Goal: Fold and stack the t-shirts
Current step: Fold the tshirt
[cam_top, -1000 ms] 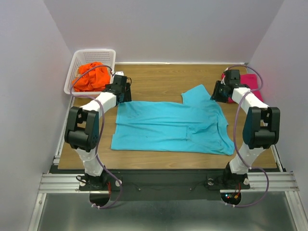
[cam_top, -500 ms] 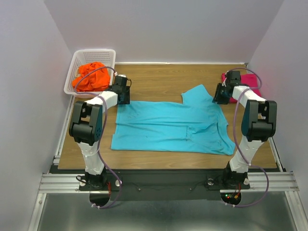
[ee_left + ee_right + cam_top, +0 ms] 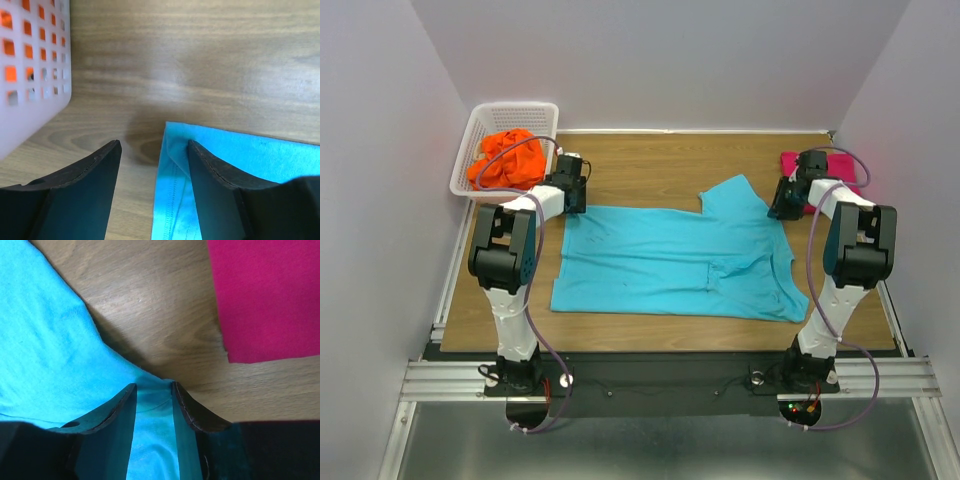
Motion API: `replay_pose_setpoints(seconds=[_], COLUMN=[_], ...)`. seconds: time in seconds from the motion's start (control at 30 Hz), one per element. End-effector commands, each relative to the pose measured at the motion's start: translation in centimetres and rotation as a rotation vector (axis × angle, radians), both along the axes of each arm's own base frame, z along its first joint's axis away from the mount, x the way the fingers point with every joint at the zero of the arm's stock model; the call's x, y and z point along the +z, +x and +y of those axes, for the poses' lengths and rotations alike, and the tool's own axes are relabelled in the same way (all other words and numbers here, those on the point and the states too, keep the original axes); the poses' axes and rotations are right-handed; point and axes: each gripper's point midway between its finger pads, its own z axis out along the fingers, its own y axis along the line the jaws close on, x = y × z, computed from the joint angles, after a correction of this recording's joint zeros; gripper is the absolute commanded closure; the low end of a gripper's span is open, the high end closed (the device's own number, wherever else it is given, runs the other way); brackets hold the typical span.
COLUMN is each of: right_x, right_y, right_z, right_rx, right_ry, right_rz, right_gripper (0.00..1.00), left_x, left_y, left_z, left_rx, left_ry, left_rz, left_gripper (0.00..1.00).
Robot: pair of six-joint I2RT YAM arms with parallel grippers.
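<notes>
At the far corners of the turquoise t-shirt (image 3: 670, 265), partly folded on the wooden surface (image 3: 650, 160), both arms were set for a pickup. The left end effector (image 3: 154, 145) stood over the shirt's far left corner with its fingers apart, one over bare wood and the other over the hem. The right end effector (image 3: 153, 386) sat at the shirt's far right edge, by the sleeve. Its fingers were a narrow gap apart with the blue edge running between them, and I saw no pinch.

Just beyond the shirt's right side lay the magenta t-shirt (image 3: 835, 172), flat and seemingly folded. Beyond its left corner the orange t-shirt (image 3: 505, 160) sat crumpled in the white basket (image 3: 510, 108).

To my eye this was the start of a later fold. Next, both pairs of fingers would need to close on their edges together, then lift and carry the far edge toward the near edge.
</notes>
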Motion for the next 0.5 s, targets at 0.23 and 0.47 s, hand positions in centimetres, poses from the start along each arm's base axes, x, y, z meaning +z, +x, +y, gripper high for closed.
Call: replay_pose_setpoints(seconds=[0.23,0.47], right_x=[3.5,2.6], right_y=[2.4,2.2], right_z=[-1.8,-0.8], right_rx=[0.045,0.109], right_ry=[-0.082,-0.047], right_rz=[-0.098,-0.088], right_gripper=[0.59,0.60], left_x=[2.7,1.7], left_y=[2.8,2.7], left_z=[-1.3,-1.2], left_rx=[-0.066,-0.086], left_ry=[-0.066,-0.053], left_rz=[-0.089,-0.067], left_gripper=[0.27,0.25])
